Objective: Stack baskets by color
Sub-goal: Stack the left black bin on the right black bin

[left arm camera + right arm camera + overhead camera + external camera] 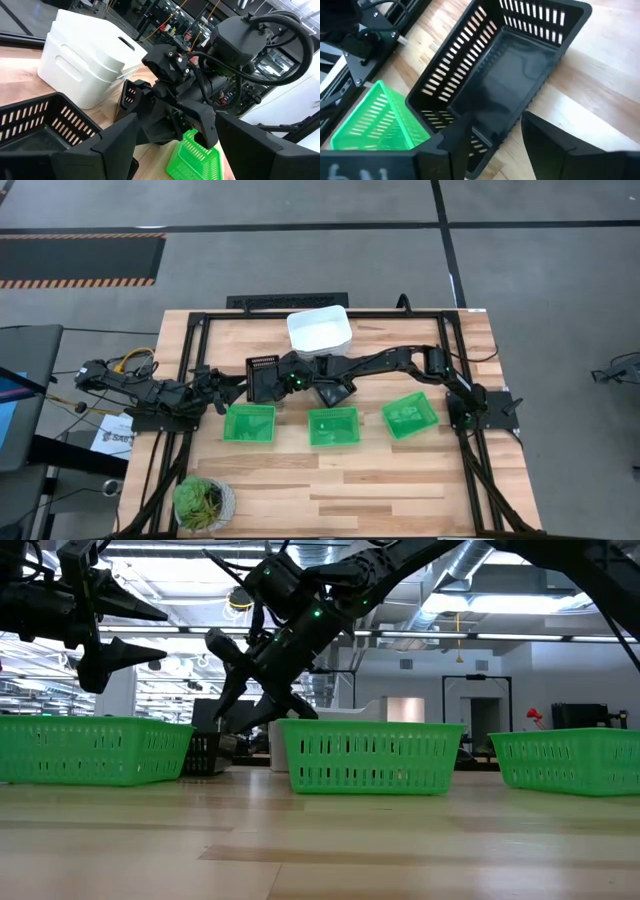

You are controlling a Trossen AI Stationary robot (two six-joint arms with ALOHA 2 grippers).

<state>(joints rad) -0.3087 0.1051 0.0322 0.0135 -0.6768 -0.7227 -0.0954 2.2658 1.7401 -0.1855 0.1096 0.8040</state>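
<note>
With its jaws spread just above the black basket (505, 75), the right gripper (495, 137) is best lowering to straddle the near rim, then closing on it.

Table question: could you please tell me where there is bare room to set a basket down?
Free: the front strip of the table, between the three green baskets and the front edge, right of the potted plant. Crowded: the middle, where both hands meet over the black basket, in front of the white stack.
</note>
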